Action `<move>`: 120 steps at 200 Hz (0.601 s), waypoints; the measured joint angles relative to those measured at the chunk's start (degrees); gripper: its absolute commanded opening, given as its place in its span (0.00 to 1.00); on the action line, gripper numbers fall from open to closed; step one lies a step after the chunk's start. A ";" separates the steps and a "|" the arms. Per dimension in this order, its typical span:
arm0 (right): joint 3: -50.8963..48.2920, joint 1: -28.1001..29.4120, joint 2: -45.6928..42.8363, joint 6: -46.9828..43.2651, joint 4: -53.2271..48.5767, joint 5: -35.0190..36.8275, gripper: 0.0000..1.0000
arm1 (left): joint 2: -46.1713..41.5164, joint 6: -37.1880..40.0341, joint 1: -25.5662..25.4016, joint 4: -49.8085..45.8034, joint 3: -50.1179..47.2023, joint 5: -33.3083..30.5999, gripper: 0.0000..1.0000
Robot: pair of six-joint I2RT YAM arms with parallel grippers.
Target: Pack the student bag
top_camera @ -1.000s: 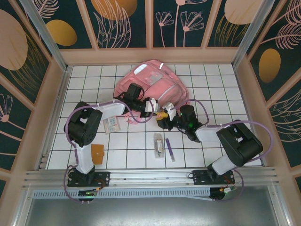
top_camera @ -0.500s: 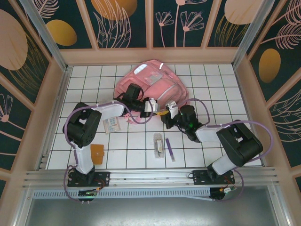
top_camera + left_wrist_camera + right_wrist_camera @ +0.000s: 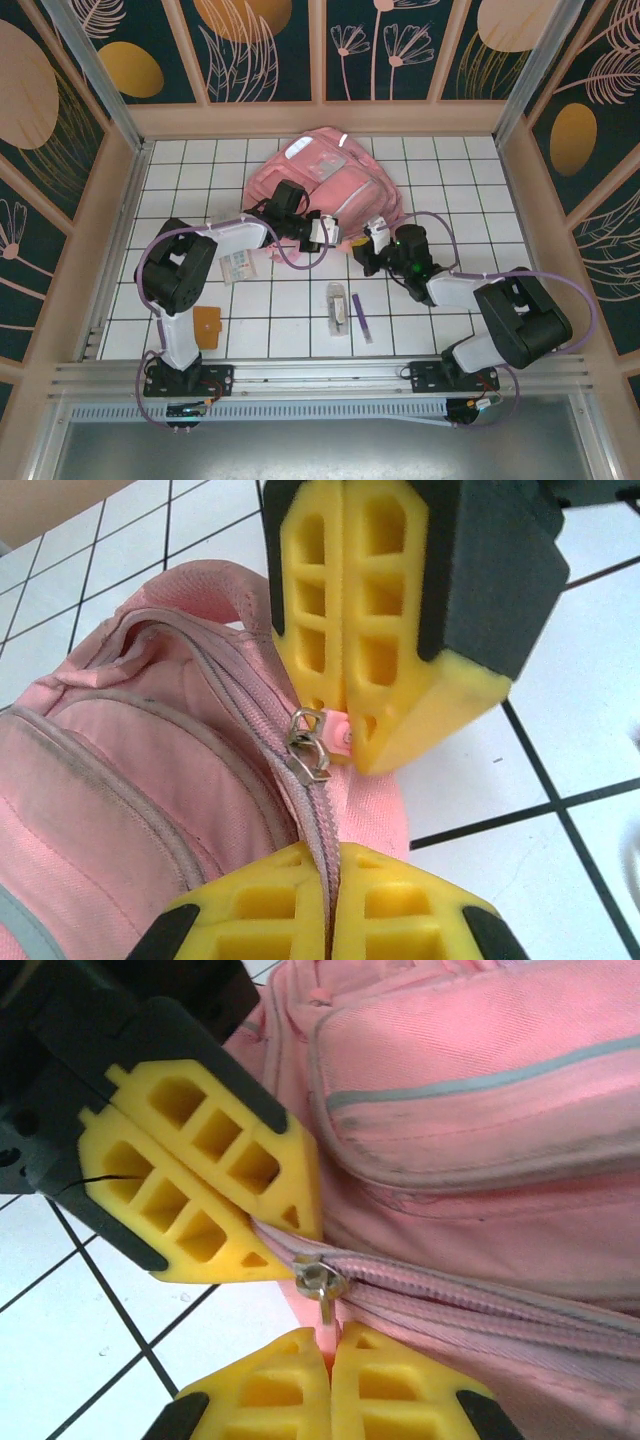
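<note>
From my station I see the backpack (image 3: 335,190) lying on the far middle of the tiled table (image 3: 460,190), with its near edge turned toward the arms. Both arms reach in to that near edge and meet there, almost tip to tip.

The left gripper (image 3: 330,865) is clamped tight on the pink fabric right at the zipper line, and the seam runs in between its yellow fingers. The right gripper (image 3: 328,1345) is pinched closed on the small tab of the metal zipper pull (image 3: 320,1282) (the slider itself sits just outside its fingertips). In the left wrist view the two pairs of yellow fingers face each other, with the pull between them.

On the tiles nearer the arm bases lie a small pale card (image 3: 238,265), a flat orange pouch (image 3: 207,326), a slim clear case (image 3: 337,305) and a purple pen (image 3: 361,320) just beside that case. All four are well apart from the backpack.
</note>
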 measured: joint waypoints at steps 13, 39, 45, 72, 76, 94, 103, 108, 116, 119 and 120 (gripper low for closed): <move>0.04 -1.62 -0.39 1.14 -1.33 0.94 0.00 | -0.37 1.79 -0.07 -0.13 -0.44 -1.14 0.00; 1.84 -4.52 -0.22 4.92 -5.35 4.00 0.00 | -1.66 4.98 0.07 0.81 -3.06 -2.80 0.00; 2.43 -4.70 -0.13 5.84 -6.21 4.79 0.00 | -1.66 5.70 0.11 0.79 -3.04 -2.95 0.00; 3.39 -5.97 -0.11 10.80 -8.63 9.16 0.00 | -1.68 8.55 0.59 -0.55 -2.16 -3.93 0.00; 3.43 -6.21 -0.13 11.50 -8.90 9.70 0.00 | -1.68 9.03 0.68 -0.83 -1.97 -4.02 0.00; 3.52 -8.11 -0.17 15.06 -10.16 12.24 0.00 | -1.68 10.67 1.31 -1.81 -1.27 -4.07 0.00; 3.54 -9.22 -0.28 16.55 -11.02 13.16 0.00 | -1.68 11.21 1.73 -2.23 -0.98 -3.91 0.00; 3.54 -9.79 -0.44 17.18 -11.54 13.35 0.00 | -1.68 11.41 2.03 -2.32 -0.87 -3.69 0.00; 3.56 -10.38 -0.74 18.03 -12.13 13.73 0.00 | -1.68 11.52 2.49 -2.43 -0.81 -3.21 0.00; 3.56 -10.54 -0.90 18.18 -12.28 13.88 0.00 | -1.68 11.58 2.73 -2.40 -0.83 -2.93 0.01; 3.56 -10.60 -1.01 18.21 -12.39 13.94 0.00 | -1.68 11.58 2.80 -2.40 -0.81 -2.89 0.02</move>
